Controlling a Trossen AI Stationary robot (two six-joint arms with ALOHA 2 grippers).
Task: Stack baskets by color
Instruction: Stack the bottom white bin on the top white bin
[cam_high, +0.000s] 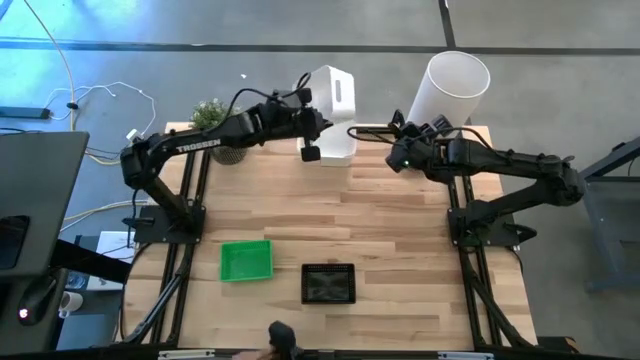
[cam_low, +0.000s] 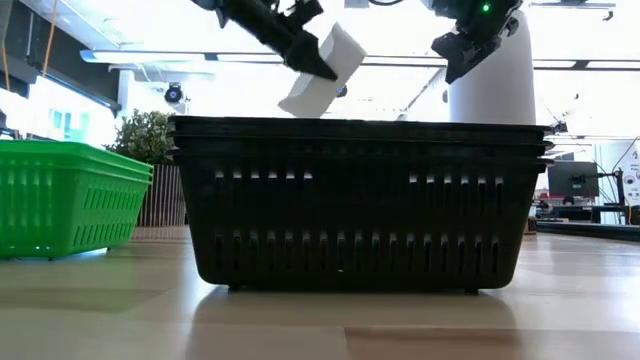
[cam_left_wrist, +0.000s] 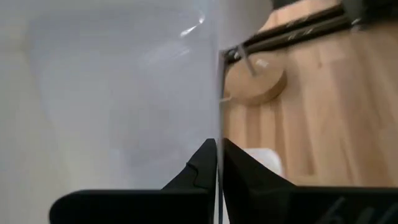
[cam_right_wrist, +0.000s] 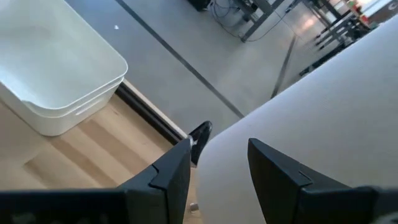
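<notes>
A white basket hangs tilted above the table's far middle, with my left gripper shut on it. In the right wrist view other white baskets, standing on the table, show two nested rims. Nearer the front, the green basket and, to its right, the black baskets rest on their bottoms. The low view shows the black baskets nested. My right gripper stands open at the far right, next to the tall white cylinder and touching nothing. My left gripper pinches the white basket's thin side wall between its two fingers, one on each face. The fingers come from the table's left, slanting a little downward. The basket is lifted clear and tilted.
A small potted plant stands at the far left, beside the left arm. The white cylinder fills much of the right wrist view, just beyond the open fingers. Bare wood lies between the far row and the front baskets.
</notes>
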